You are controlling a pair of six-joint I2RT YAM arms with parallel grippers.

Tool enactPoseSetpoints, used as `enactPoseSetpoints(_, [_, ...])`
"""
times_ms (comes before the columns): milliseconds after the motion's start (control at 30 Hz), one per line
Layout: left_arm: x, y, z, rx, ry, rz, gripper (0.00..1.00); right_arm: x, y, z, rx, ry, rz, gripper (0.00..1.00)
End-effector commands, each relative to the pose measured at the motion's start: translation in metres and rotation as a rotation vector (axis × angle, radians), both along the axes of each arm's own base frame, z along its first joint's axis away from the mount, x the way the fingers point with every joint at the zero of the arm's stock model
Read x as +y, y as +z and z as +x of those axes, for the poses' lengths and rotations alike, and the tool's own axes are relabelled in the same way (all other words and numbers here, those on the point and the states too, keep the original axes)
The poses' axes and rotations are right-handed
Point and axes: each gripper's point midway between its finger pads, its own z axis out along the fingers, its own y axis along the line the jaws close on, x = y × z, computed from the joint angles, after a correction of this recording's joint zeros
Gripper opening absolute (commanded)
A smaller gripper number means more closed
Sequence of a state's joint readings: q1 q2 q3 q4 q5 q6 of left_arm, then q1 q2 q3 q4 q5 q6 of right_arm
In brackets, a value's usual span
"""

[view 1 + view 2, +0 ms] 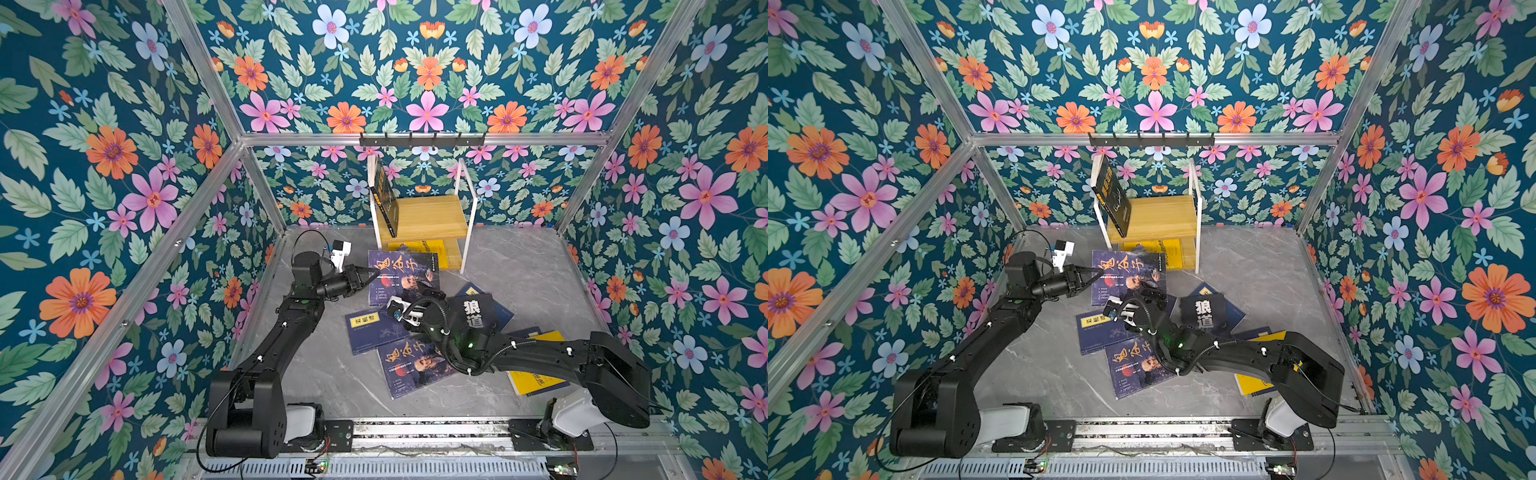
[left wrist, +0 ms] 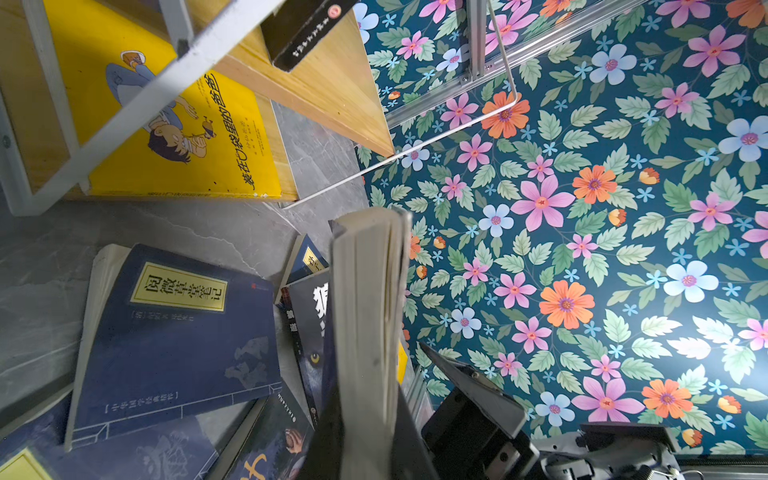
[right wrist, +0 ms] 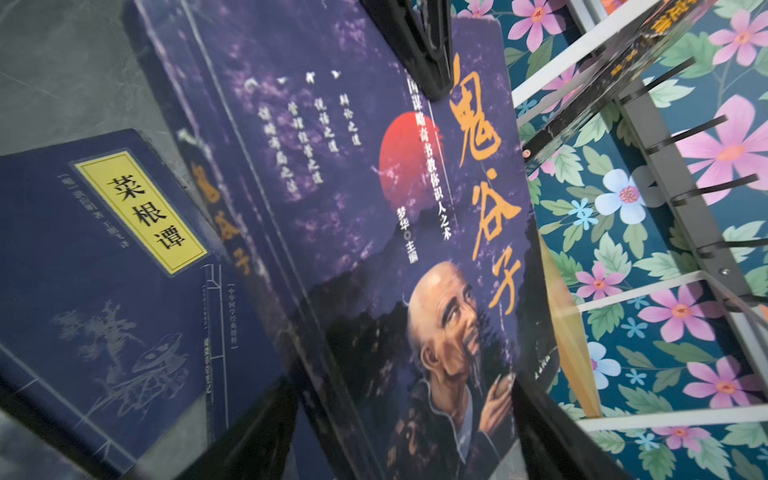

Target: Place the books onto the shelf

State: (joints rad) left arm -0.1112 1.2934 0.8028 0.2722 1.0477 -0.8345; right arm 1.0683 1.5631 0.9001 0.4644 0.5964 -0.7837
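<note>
The shelf (image 1: 432,214) stands at the back, with a dark book (image 1: 384,199) leaning on its top board and a yellow book (image 1: 422,249) on the lower one. My left gripper (image 1: 368,276) is shut on the side edge of an old man's face book (image 1: 399,270), held tilted up in front of the shelf. The left wrist view shows its page edge (image 2: 370,311) running out of the jaws (image 2: 368,440). My right gripper (image 1: 428,289) is open, its fingers (image 3: 249,419) wide on either side of that book's lower end (image 3: 374,208). More books lie flat: navy (image 1: 370,328), old man (image 1: 415,365), wolf (image 1: 473,311), yellow (image 1: 536,382).
A black hook rail (image 1: 422,140) hangs on the back wall above the shelf. Floral walls with aluminium posts close in three sides. My right arm (image 1: 540,353) reaches across the loose books on the grey floor (image 1: 532,274).
</note>
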Motion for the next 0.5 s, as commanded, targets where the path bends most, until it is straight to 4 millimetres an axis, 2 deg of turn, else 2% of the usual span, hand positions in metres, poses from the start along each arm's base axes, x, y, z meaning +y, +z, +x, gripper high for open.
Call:
enactPoseSetpoints(0, [-0.003,0.017,-0.002,-0.070,-0.027,-0.018,0.00,0.006,0.018,0.009,-0.124,-0.018,0.005,0.83])
enactPoseSetpoints(100, [-0.004,0.017,-0.003,-0.065,-0.028,-0.021,0.00,0.009,0.023,0.015,-0.179,-0.036,0.009,0.83])
enactPoseSetpoints(133, [-0.004,0.017,-0.003,-0.070,-0.029,-0.019,0.00,0.013,0.011,0.017,-0.172,-0.030,-0.013,0.81])
enactPoseSetpoints(400, [-0.007,0.010,-0.005,-0.068,-0.037,-0.003,0.00,0.011,0.009,0.027,-0.227,-0.059,-0.052,0.53])
enactPoseSetpoints(467, [-0.007,0.009,-0.004,-0.064,-0.037,-0.001,0.00,0.007,0.009,0.033,-0.253,-0.081,-0.067,0.51])
